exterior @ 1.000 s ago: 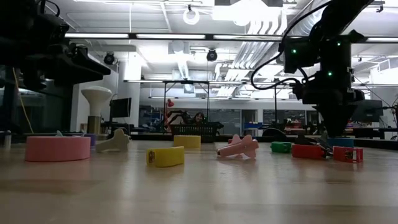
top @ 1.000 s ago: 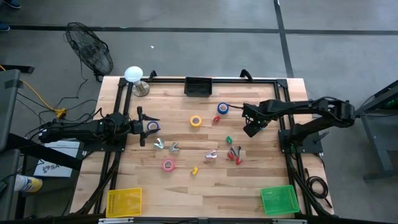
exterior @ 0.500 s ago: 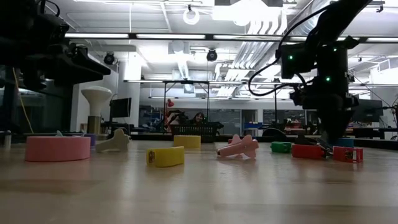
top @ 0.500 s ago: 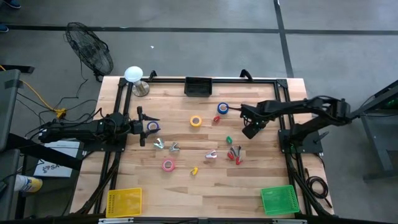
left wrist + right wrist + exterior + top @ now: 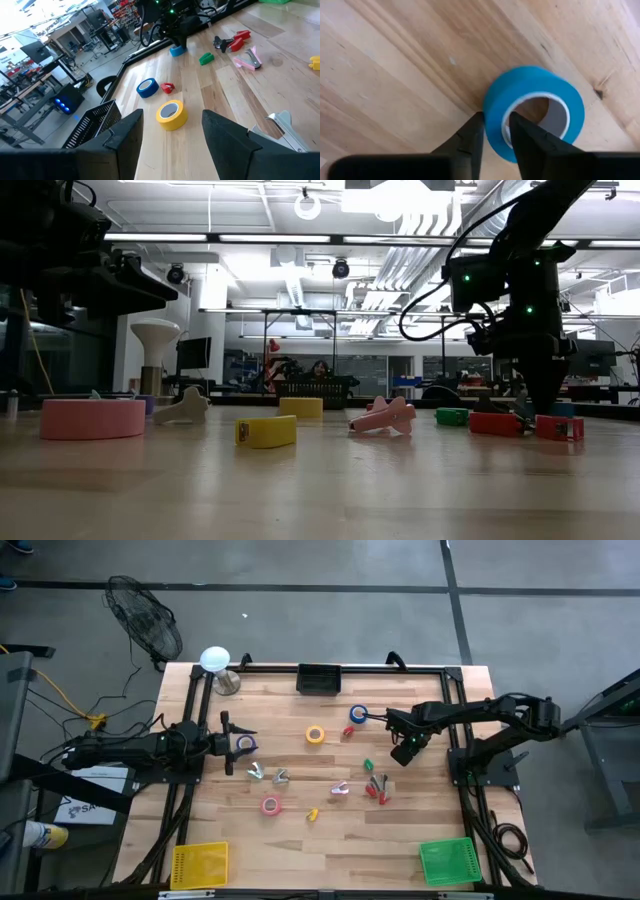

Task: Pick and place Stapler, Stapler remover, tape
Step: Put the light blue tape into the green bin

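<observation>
wood table (image 5: 300, 840) | yellow basket (image 5: 199, 865), green basket (image 5: 449, 862) near edge | tape: pink (image 5: 270, 805), purple (image 5: 246, 744), yellow (image 5: 316, 734), blue (image 5: 358, 714) | right gripper (image 5: 495, 131) pinches light-blue tape (image 5: 535, 107) wall | left gripper (image 5: 228, 740) parted, empty | black tray (image 5: 319, 678), fan (image 5: 145, 618) far

Right gripper (image 5: 495, 131) has come down from its hover onto a light blue tape roll (image 5: 535, 111); I now see its fingers (image 5: 470, 137) straddling the roll's wall, one outside, one in the open centre, narrower than a second ago. In the high view the right gripper (image 5: 402, 752) has barely moved, ending at the light blue roll. In the low view the right arm (image 5: 525, 300) sits lower over the table (image 5: 320, 480).
</observation>
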Tool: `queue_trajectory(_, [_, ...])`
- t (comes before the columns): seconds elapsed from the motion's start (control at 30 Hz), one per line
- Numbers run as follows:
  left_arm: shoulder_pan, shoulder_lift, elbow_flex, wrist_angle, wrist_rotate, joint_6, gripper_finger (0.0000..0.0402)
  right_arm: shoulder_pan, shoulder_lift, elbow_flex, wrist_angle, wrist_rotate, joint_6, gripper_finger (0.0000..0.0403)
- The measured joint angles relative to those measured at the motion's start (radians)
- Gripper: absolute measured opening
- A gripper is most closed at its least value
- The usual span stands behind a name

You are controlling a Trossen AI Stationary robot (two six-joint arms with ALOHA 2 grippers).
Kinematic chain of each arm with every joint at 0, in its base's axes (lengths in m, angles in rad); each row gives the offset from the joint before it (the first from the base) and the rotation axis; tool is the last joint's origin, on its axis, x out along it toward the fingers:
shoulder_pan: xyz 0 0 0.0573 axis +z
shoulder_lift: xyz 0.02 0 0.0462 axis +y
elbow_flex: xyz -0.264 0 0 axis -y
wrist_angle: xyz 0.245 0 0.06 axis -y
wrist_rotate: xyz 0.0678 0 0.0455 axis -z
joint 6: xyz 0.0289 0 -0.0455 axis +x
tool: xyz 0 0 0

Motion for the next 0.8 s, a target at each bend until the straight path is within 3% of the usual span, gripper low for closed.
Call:
queue_trajectory(0.13, [0.0,0.0,0.0,0.0,0.0,0.0,0.0197,0.004,-0.001,0.0,-0.022,-0.005,-0.014,0.0028])
queue_trajectory(0.43, [0.0,0.0,0.0,0.0,0.0,0.0,0.0197,0.115,-0.063,0.049,-0.159,-0.005,0.052,0.0028])
queue_trajectory(0.6, [0.0,0.0,0.0,0.0,0.0,0.0,0.0197,0.248,-0.13,0.074,-0.263,-0.054,0.177,0.0028])
queue_trajectory(0.8, [0.0,0.0,0.0,0.0,0.0,0.0,0.0197,0.474,-0.206,0.076,-0.287,-0.155,0.435,0.0028])
